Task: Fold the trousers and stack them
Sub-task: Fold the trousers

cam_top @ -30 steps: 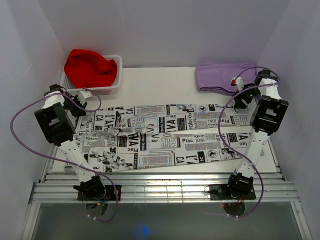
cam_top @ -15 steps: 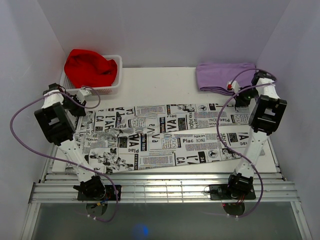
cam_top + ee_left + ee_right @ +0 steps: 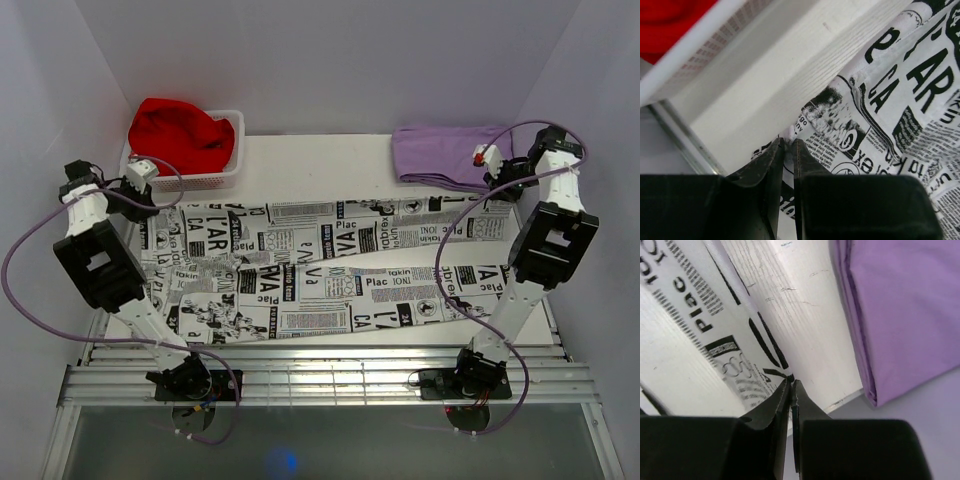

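Observation:
The trousers (image 3: 330, 270), white with black newspaper print, lie spread lengthwise across the table (image 3: 320, 170), waist at the left and leg ends at the right. My left gripper (image 3: 146, 198) is at the far left corner of the waist. In the left wrist view the left gripper (image 3: 788, 142) is shut on a fold of the trousers (image 3: 890, 100). My right gripper (image 3: 503, 188) is at the far right corner of the upper leg. In the right wrist view the right gripper (image 3: 790, 382) pinches the corner of the trousers (image 3: 715, 340).
A white basket (image 3: 215, 178) holding a red cloth (image 3: 180, 135) stands at the back left, close to my left gripper. A folded lilac cloth (image 3: 445, 152) lies at the back right, just beyond my right gripper. White walls enclose the table on three sides.
The right gripper closed on the leg corner. Both arms then moved mainly up, lifting the far edge of the trousers off the table.

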